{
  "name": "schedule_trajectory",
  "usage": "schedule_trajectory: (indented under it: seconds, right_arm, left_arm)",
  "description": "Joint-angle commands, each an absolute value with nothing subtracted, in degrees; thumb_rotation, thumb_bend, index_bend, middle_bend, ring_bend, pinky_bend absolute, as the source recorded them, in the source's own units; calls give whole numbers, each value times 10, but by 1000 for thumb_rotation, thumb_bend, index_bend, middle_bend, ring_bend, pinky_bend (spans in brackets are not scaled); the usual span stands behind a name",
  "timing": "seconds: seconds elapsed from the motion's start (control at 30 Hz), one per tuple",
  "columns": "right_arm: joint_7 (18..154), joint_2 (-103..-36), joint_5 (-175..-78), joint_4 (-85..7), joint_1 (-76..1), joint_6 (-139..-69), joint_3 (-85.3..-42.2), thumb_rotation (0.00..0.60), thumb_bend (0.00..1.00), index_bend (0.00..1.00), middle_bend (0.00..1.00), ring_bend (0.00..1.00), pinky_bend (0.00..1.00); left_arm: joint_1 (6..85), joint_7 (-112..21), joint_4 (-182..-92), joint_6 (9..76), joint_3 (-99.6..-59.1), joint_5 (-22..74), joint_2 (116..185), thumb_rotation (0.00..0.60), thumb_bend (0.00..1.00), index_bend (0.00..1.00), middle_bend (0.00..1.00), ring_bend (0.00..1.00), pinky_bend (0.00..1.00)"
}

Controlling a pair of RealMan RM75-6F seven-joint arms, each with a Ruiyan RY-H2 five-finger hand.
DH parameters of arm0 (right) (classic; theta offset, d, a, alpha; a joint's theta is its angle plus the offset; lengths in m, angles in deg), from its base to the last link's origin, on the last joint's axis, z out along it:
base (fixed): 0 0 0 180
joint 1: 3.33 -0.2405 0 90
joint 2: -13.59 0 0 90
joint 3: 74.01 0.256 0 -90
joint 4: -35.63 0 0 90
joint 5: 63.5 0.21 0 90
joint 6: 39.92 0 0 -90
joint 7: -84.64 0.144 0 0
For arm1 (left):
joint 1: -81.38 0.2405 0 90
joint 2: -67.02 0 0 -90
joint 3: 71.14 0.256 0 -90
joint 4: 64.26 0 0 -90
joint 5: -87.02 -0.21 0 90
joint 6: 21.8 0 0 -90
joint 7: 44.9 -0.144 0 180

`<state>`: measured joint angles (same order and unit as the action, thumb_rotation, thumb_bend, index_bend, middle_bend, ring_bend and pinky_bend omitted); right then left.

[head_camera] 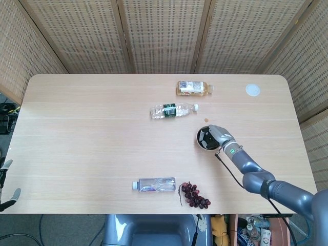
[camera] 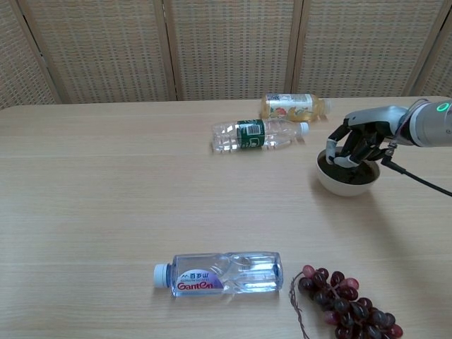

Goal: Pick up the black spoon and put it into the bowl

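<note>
A white bowl (head_camera: 200,139) with a dark inside stands right of the table's middle; in the chest view the bowl (camera: 346,186) is at mid right. My right hand (head_camera: 219,134) hangs over its right rim with the fingers curled down into it, and the same hand (camera: 358,140) shows in the chest view. The black spoon does not stand out against the dark inside, so I cannot tell whether the hand holds it. My left hand (head_camera: 6,195) shows only as spread fingers at the lower left edge, off the table, holding nothing.
Two bottles lie behind the bowl: a clear one (head_camera: 173,110) and an amber one (head_camera: 193,88). Another clear bottle (camera: 220,274) and a bunch of grapes (camera: 346,302) lie near the front edge. A white lid (head_camera: 252,90) sits far right.
</note>
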<state>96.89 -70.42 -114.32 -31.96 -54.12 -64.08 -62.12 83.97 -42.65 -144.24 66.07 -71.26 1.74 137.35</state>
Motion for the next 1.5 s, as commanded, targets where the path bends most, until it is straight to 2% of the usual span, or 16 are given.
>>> schedule_trajectory:
  seconds: [0.03, 0.27, 0.53, 0.63, 0.73, 0.97, 1.13, 1.23, 1.33, 1.4, 1.5]
  right_arm:
    - [973, -701, -1149, -332, -532, -659, -617, 600, 0, 536, 949, 960, 1000]
    - [973, -694, -1150, -347, -522, -676, -615, 600, 0, 425, 949, 960, 1000]
    - [966, -691, -1141, -356, -519, -687, -614, 600, 0, 394, 930, 959, 1000]
    - [977, -675, -1147, -386, -508, -703, -604, 600, 0, 393, 889, 959, 1000]
    - [981, -652, -1165, -425, -490, -735, -597, 600, 0, 393, 803, 942, 1000]
    - [1008, -602, -1206, -539, -419, -862, -578, 600, 5, 398, 671, 772, 1000]
    - [993, -586, -1270, -585, -356, -988, -594, 600, 18, 431, 598, 652, 923]
    - [970, -591, -1308, -575, -322, -1061, -610, 600, 37, 442, 558, 588, 863]
    - [941, -597, -1335, -565, -300, -1111, -622, 600, 143, 444, 519, 525, 789]
    - [901, -599, -1359, -555, -281, -1156, -637, 600, 221, 444, 485, 477, 721]
    - [842, -609, -1396, -546, -250, -1219, -660, 600, 239, 444, 425, 394, 599]
  left_arm:
    - [839, -426, -1442, 661, -712, 16, 1374, 600, 361, 0, 0, 0, 0]
    - [841, -425, -1443, 665, -713, 15, 1373, 600, 362, 0, 0, 0, 0]
    - [842, -424, -1443, 668, -713, 16, 1372, 600, 361, 0, 0, 0, 0]
    - [842, -425, -1444, 669, -715, 17, 1370, 600, 361, 0, 0, 0, 0]
    - [842, -426, -1445, 672, -717, 18, 1368, 600, 361, 0, 0, 0, 0]
    - [841, -433, -1447, 679, -722, 17, 1369, 600, 360, 0, 0, 0, 0]
    - [837, -439, -1449, 685, -727, 11, 1370, 600, 360, 0, 0, 0, 0]
    - [834, -440, -1440, 699, -730, -3, 1376, 600, 361, 0, 0, 0, 0]
    - [832, -440, -1436, 700, -730, -6, 1379, 600, 361, 0, 0, 0, 0]
    - [830, -448, -1437, 699, -729, -9, 1380, 600, 360, 0, 0, 0, 0]
    - [829, -455, -1442, 702, -725, -18, 1386, 600, 360, 0, 0, 0, 0]
